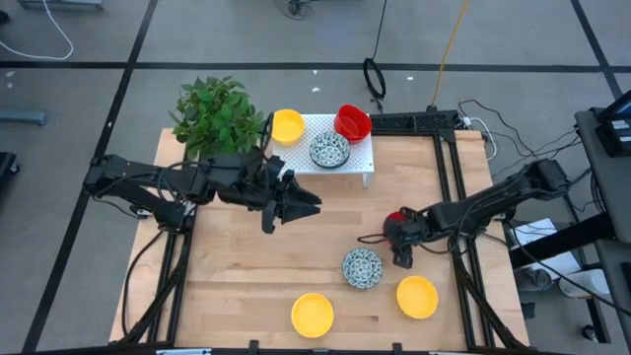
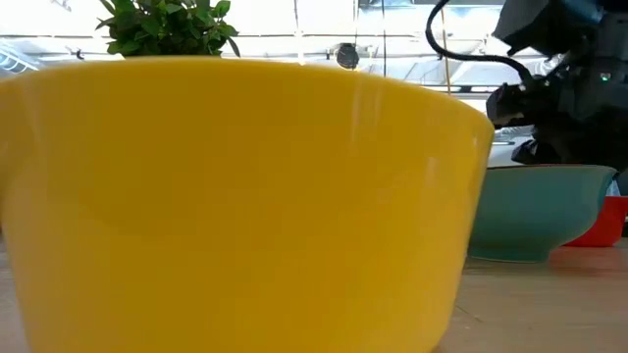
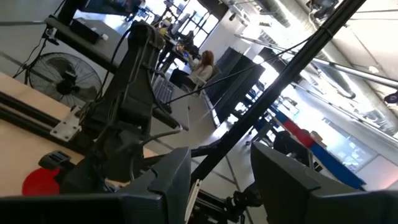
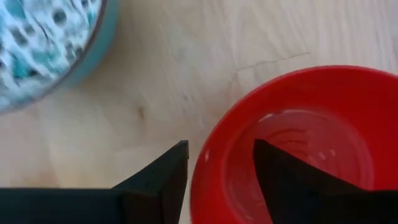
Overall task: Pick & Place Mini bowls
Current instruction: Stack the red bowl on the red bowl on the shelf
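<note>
A red mini bowl (image 4: 298, 124) stands on the table right of centre, under my right gripper (image 4: 219, 146). The gripper points steeply down and is open. One finger (image 4: 165, 177) is outside the bowl's rim (image 4: 200, 163) and the other (image 4: 283, 177) is inside, with gaps showing on both sides. A speckled bowl (image 1: 362, 268) and two yellow bowls (image 1: 313, 315) (image 1: 417, 297) sit on the wood near the front edge. A yellow (image 1: 287, 125), a speckled (image 1: 329, 150) and a red bowl (image 1: 352, 122) rest on the white rack (image 1: 363, 158). My left gripper (image 1: 296, 202) is open and hovers level over the table's middle.
A leafy plant (image 1: 215, 113) stands at the far left corner beside the rack. A yellow bowl (image 2: 235, 196) fills most of the low view, with the speckled bowl (image 2: 540, 211) behind it. Bare wood (image 1: 237, 276) lies at the near left.
</note>
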{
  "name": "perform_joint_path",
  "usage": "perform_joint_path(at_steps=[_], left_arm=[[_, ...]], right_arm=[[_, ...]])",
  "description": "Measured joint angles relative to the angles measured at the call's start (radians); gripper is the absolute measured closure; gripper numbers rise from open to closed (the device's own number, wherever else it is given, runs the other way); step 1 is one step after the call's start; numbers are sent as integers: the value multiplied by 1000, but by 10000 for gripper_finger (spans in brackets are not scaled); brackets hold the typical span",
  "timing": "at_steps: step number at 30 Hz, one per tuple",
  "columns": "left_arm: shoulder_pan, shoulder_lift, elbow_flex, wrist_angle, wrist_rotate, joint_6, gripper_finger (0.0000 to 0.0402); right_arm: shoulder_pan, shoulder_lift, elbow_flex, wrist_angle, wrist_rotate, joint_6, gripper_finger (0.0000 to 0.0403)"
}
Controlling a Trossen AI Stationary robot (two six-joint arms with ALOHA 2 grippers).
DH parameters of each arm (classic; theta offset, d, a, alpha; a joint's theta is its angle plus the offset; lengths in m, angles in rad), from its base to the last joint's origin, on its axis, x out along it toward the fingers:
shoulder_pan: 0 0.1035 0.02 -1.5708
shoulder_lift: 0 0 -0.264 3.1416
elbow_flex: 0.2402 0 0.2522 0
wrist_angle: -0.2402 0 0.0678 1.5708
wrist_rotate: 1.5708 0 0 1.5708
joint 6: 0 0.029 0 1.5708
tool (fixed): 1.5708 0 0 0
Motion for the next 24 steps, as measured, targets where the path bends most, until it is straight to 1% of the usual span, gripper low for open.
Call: perform_joint_path(at_steps=[2,4,6,9,10,14,18,21,24], left_arm=[[0,0,0,1,0,0,231],[0,0,0,1,0,0,231],[0,0,0,1,0,0,231],[4,0,0,4,-1,0,231],[7,0,0,4,-1,0,231],[22,0,0,5,-1,4,231],[53,0,0,5,-2,90,231],[87,0,0,5,-2,150,231],[125,0,0,4,-2,162,231]], right_arm=[[0,12,0,1,23,-43,255],[0,13,0,1,42,-66,280],[0,12,0,10,46,-86,313],[0,2,0,8,46,-122,377],[0,-3,0,9,46,-127,389],[-5,-35,9,1,48,-121,396],[-35,-75,58,4,45,-201,400],[-75,-95,126,-12,45,-260,401],[-121,-106,224,-88,54,-319,401]])
